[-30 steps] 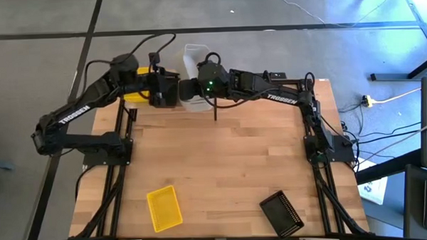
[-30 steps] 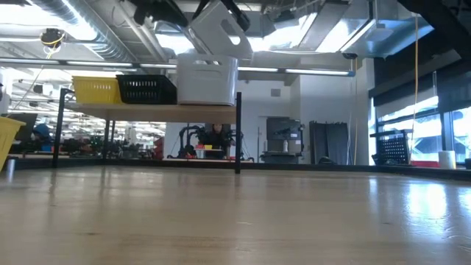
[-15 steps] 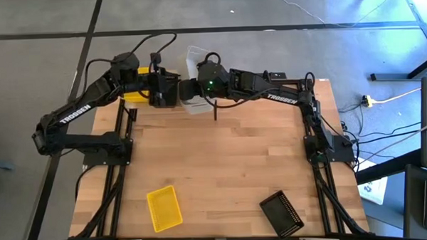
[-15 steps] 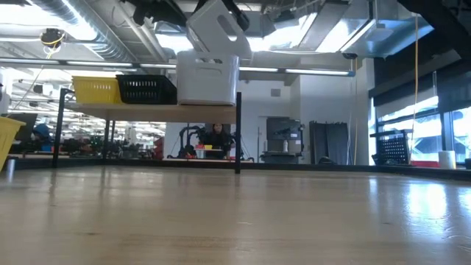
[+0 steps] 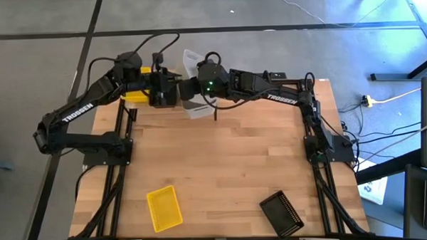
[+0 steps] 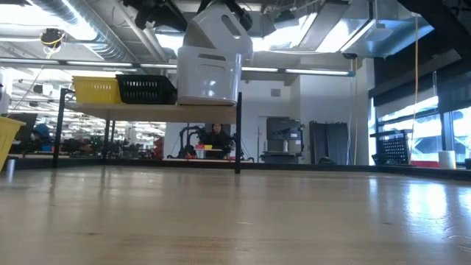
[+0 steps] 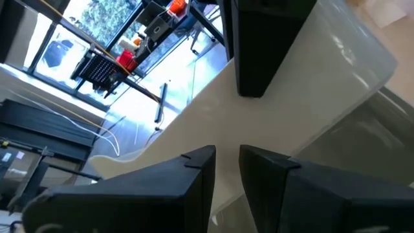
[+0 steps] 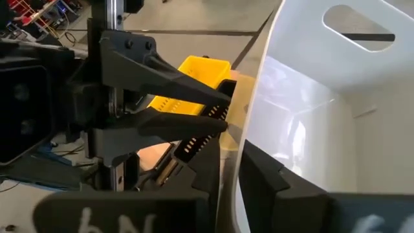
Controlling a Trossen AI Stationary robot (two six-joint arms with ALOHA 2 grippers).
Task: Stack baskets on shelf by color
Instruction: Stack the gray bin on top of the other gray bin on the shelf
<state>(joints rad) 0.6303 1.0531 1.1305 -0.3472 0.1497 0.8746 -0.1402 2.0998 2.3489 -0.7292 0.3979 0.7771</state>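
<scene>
A translucent white basket (image 6: 218, 23) is tilted high over the shelf (image 6: 147, 110), between both grippers. My left gripper (image 7: 226, 169) and my right gripper (image 8: 229, 169) are each part open at it, meeting above the shelf's right part (image 5: 180, 89). Under it a second white basket (image 6: 209, 77) stands with its base on the shelf, beside a black basket (image 6: 146, 90) and a yellow basket (image 6: 96, 90). Whether the two white baskets touch, I cannot tell. My left gripper points its two part-open fingers at the white basket's thin side wall (image 7: 223, 129), coming level from the table's left. The basket is lifted and tilted. My right gripper stands part open around the same wall's edge (image 8: 240, 139), one finger inside the basket and one outside, coming level from the table's right, opposite the left fingers (image 8: 187, 97).
On the tabletop near the front edge lie a yellow basket (image 5: 164, 207) and a black perforated basket (image 5: 282, 212). The shelf stands along the far edge on thin black legs, with an upright post (image 6: 238, 136) at its right end. The table's middle is bare wood (image 5: 222, 162).
My right gripper has opened a little and the white basket has tipped steeper. It has sunk toward the white basket on the shelf and shifted a little toward the table's near edge. The white basket on the shelf has shifted a little the same way; the other baskets there have stayed put.
</scene>
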